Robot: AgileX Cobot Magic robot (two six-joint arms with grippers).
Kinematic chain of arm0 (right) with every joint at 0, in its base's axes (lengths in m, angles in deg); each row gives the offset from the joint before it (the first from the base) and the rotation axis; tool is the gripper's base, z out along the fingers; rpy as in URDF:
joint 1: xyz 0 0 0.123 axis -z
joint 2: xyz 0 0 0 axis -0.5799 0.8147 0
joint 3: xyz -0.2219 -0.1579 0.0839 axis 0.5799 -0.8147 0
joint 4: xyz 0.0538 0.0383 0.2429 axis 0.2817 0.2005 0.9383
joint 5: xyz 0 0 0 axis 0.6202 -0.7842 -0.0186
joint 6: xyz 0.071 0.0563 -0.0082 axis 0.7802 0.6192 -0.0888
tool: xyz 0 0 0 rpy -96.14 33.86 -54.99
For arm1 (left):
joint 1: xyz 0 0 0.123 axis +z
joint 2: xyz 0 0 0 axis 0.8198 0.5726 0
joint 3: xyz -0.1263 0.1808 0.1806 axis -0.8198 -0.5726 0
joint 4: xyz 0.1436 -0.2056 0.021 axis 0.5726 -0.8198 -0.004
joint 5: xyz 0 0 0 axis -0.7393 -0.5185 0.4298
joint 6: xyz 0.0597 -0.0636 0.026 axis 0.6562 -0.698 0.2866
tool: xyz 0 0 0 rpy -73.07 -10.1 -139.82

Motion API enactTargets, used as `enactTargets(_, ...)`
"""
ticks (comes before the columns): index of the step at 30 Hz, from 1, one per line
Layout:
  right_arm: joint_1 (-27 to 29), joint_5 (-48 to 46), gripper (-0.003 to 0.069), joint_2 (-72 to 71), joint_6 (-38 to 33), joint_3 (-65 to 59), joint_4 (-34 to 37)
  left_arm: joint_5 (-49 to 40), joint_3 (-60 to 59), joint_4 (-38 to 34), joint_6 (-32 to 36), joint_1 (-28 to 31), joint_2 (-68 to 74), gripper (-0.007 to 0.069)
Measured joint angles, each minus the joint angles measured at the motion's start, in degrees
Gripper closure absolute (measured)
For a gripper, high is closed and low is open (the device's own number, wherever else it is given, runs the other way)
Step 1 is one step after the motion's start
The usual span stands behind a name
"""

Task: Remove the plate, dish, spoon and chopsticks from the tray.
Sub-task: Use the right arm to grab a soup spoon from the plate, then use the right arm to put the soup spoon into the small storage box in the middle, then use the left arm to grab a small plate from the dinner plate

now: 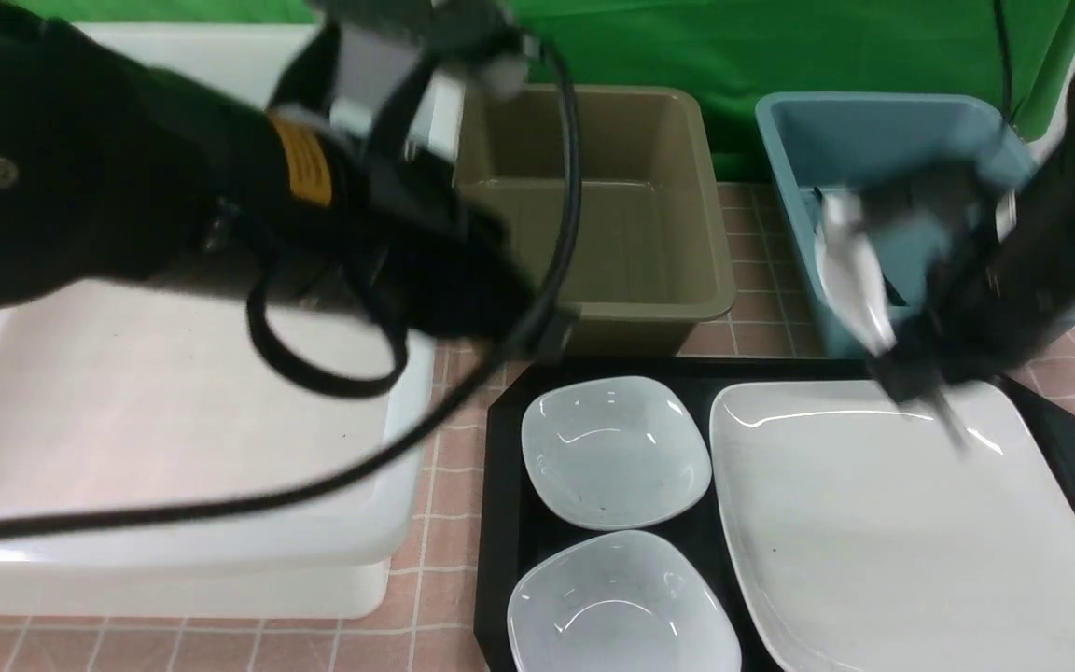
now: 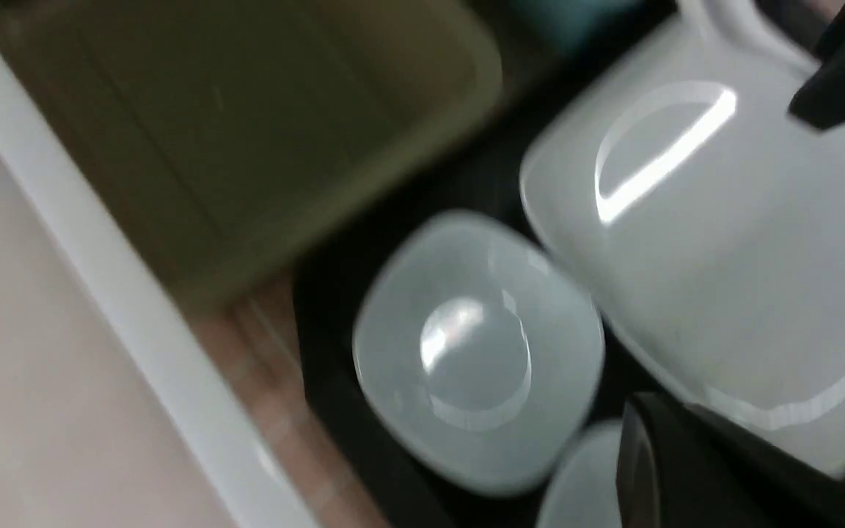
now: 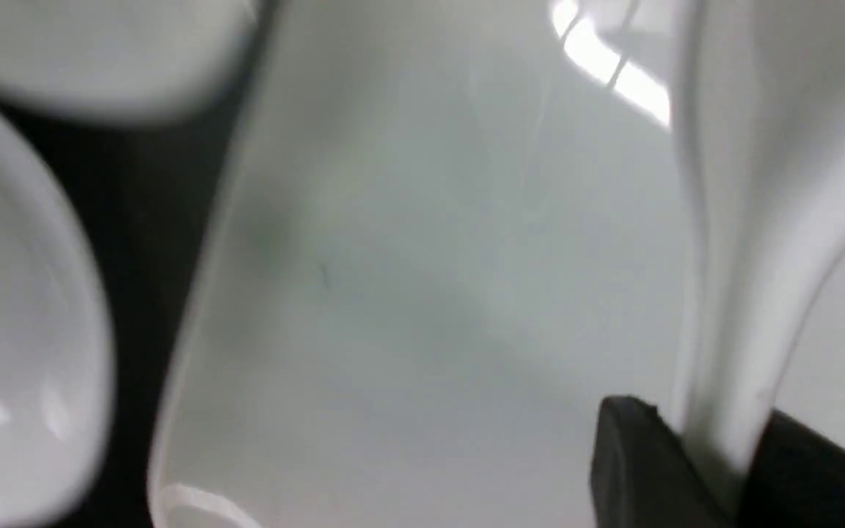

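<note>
My right gripper (image 1: 903, 366) is shut on the handle of the white spoon (image 1: 850, 271), held in the air over the far edge of the large white plate (image 1: 892, 523). In the right wrist view the spoon (image 3: 745, 220) rises from between the dark jaws of the right gripper (image 3: 723, 455), above the plate (image 3: 430, 293). The plate lies on the right of the black tray (image 1: 500, 485), with two small pale dishes (image 1: 614, 451) (image 1: 621, 607) on the left. My left gripper (image 2: 686, 469) shows only as a dark blurred shape, shut, above the dishes (image 2: 474, 352) and plate (image 2: 723, 257). The chopsticks are partly in view in the blue bin.
A deep white bin (image 1: 174, 448) stands at the left, an olive bin (image 1: 631, 215) behind the tray and a blue bin (image 1: 873, 140) at the back right. My left arm (image 1: 220, 205) and its cable reach across the white bin. The table has a pink checked cloth (image 1: 444, 485).
</note>
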Motion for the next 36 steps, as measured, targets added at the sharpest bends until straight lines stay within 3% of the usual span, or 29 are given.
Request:
enactTargets(2,-1.16,6.98,0.0483,0.89,0.21,7.33,4.41,10.41,0.0,5.04,-4.07,0.0,0.3,0.0627)
enactTargets(7,-1.34,14.1,0.0483,8.82,-2.46,19.96,16.94,20.53,0.05,10.55,-11.7,2.32,2.99,0.0627)
enactTargets(10,-1.34,14.73,0.0483,15.72,-3.24,26.63,21.79,19.51,0.05,10.93,-12.85,3.96,5.1,0.0627)
enactTargets(15,-1.35,14.99,0.0481,25.6,-2.93,33.34,22.92,16.14,0.05,11.14,-13.01,4.36,6.4,0.0627)
enactTargets(23,-1.35,14.33,0.0314,31.05,-2.6,35.12,22.98,12.95,0.05,7.23,-11.02,4.36,6.45,0.0627)
enactTargets(28,-1.35,11.16,0.0302,28.22,-2.6,35.23,22.17,9.67,0.11,3.51,-8.13,4.36,6.4,0.0627)
enactTargets(31,-1.35,3.22,0.0395,22.44,-2.57,36.74,18.58,-2.16,3.28,-3.52,-0.56,4.36,6.61,0.0627)
enactTargets(33,-1.29,-3.49,0.0508,18.26,-2.63,37.69,16.3,-11.13,6.67,-7.8,2.65,4.36,7.11,0.0627)
enactTargets(36,-1.11,-12.03,0.0622,10.84,-2.69,38.22,13.86,-23.59,12.83,-12.17,7.11,4.03,8.9,0.0627)
